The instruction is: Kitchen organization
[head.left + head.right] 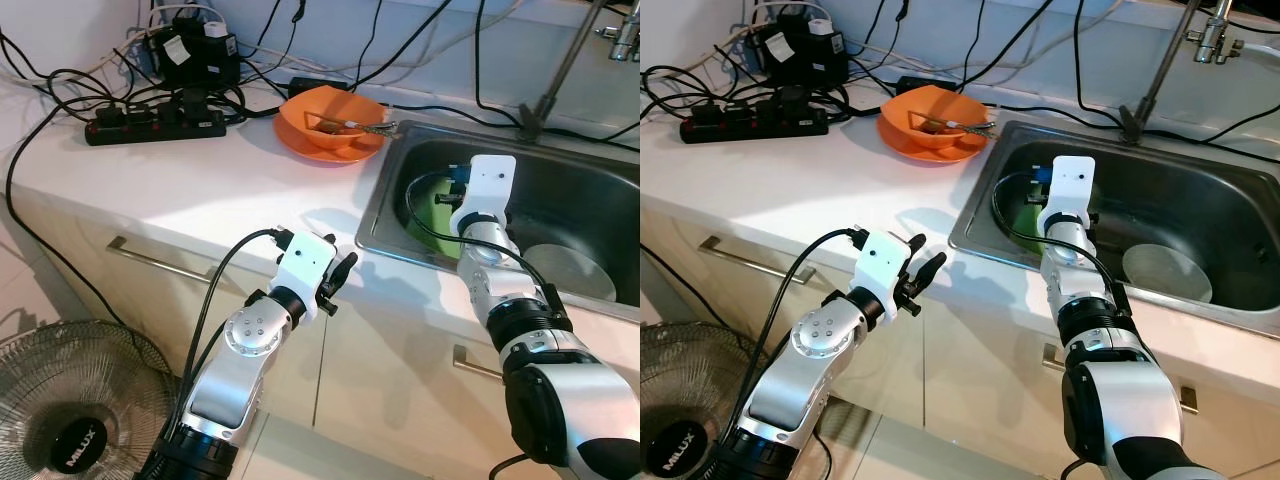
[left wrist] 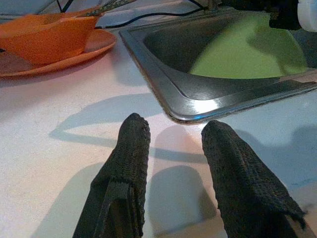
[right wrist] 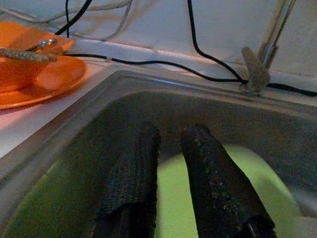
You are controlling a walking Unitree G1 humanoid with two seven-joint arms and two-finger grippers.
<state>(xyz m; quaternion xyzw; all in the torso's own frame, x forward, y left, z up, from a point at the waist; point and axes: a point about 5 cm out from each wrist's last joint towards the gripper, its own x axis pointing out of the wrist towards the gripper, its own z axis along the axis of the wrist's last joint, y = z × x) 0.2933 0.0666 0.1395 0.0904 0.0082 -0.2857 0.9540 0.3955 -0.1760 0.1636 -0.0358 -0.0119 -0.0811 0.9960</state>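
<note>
An orange bowl (image 1: 335, 112) holding utensils (image 1: 352, 126) sits on an orange plate (image 1: 305, 138) on the white counter, just left of the steel sink (image 1: 385, 175). A green plate (image 1: 428, 215) leans inside the sink against its left wall. My right gripper (image 3: 171, 144) is held level over the sink, just above the green plate (image 3: 173, 191). Its fingers (image 3: 133, 168) stand a little apart with nothing between them. My left gripper (image 1: 338, 283) hovers open and empty over the counter's front edge, near the sink's front left corner (image 2: 185, 111).
A pale round dish (image 1: 570, 270) lies in the sink's right half, toward the front. A power strip (image 1: 150, 125) and tangled cables crowd the back left of the counter. A floor fan (image 1: 70, 415) stands below left, beside the cabinet handle (image 1: 160, 262).
</note>
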